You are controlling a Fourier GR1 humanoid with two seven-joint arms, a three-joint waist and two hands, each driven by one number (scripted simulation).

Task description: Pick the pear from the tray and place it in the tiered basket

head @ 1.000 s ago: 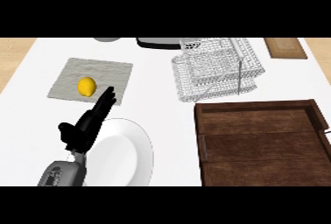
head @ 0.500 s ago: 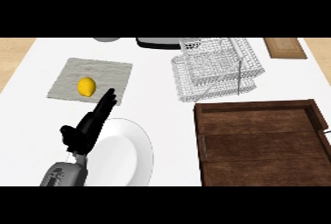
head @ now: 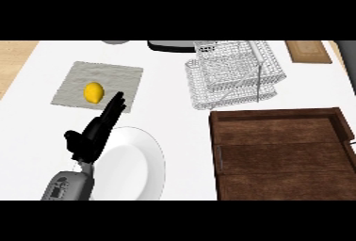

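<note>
Pear (head: pixel 94 92) and left hand (head: pixel 94 136) share the left side of the white bench (head: pixel 173 122). A brown wooden tray (head: pixel 278 155) fills the near right, and the wire tiered basket (head: pixel 233 75) stands beyond it. A white plate (head: pixel 132 160) lies near left. The yellow pear rests on a grey mat (head: pixel 111 75), with the hand's straight fingers (head: pixel 115 104) just beside it, holding nothing.

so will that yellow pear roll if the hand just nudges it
Probably: the pear looks smooth and rounded, lying on the flat grey tray, so a nudge from the open left hand could roll it. It looks small beside the hand, so it is likely light and easy to enclose. Its egg-like shape may make it roll in a curve.
</note>
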